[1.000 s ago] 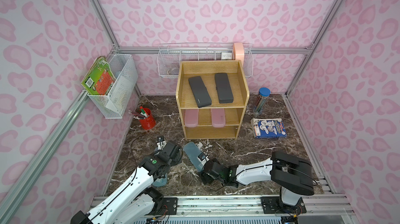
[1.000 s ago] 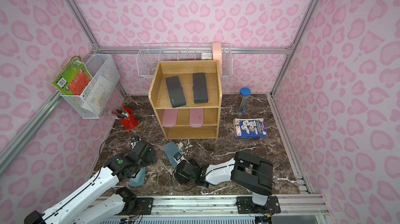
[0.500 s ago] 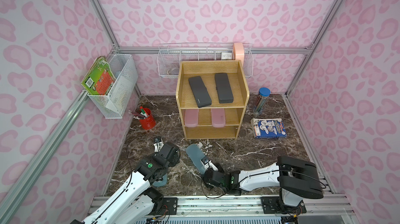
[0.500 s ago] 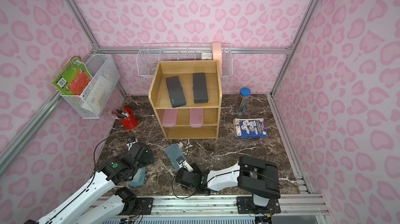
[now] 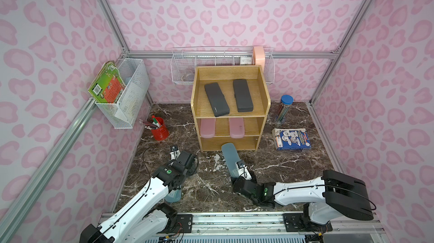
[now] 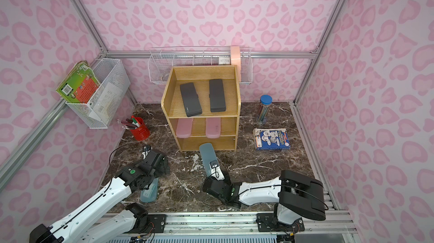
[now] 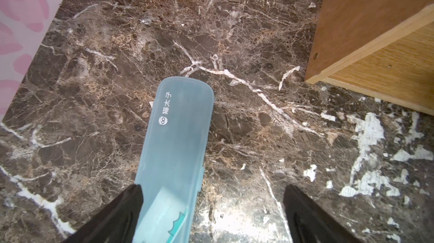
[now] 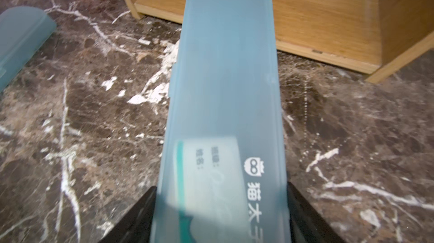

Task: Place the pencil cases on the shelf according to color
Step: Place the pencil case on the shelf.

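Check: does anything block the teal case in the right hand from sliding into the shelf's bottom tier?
Nothing visible does. The teal case, clamped in the right hand, points at the bottom tier of the shelf, whose visible floor is bare. The other teal case lies well aside.

Bearing, on the dark marble tabletop (image 5: 293, 166): oak shelf (image 5: 230, 115) standing at the back, red pen cup (image 5: 159, 131) left of it, pencil tube (image 5: 284, 110) and booklet (image 5: 292, 139) right of it, teal case (image 7: 178, 136) lying flat near the front. Holding black cases (image 5: 216, 99) (image 5: 242, 95) on the top tier and pink cases (image 5: 207, 128) (image 5: 236, 128) on the middle. Reaching over the bottom tier's front edge: second teal case (image 5: 229, 157).
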{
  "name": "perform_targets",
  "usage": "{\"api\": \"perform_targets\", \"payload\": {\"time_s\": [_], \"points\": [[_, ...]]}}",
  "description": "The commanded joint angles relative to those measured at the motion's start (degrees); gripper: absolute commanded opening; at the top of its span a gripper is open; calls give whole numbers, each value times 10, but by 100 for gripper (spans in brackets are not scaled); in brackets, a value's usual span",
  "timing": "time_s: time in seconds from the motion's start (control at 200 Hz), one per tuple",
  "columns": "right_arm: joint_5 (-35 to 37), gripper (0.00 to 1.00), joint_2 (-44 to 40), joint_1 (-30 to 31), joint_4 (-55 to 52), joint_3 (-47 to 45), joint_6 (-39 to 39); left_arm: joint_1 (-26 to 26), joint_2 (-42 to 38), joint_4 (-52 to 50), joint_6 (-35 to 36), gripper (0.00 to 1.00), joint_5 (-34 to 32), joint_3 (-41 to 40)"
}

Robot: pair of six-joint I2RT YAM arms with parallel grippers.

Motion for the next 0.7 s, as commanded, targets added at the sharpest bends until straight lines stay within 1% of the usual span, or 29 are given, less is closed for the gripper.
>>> {"api": "perform_targets", "payload": {"time_s": [0.0,0.15,0.275,0.435,0.555,0.695], "points": [[-3,59,-5,-27,41,-1,-9,18,8,29,12,99,21,-1],[-28,59,12,-71,58,10,-21,40,15,42,23,99,29,-2],[-43,58,47,-100,60,34,-28,63,24,41,27,99,37,-8],[-48,58,88,-134,51,67,-13,91,29,46,17,99,54,-29],[-59,58,116,-159,55,91,-19,100,41,46,11,98,62,-36],[-79,58,158,-187,59,125,-37,101,62,23,-10,99,65,-31]]}}
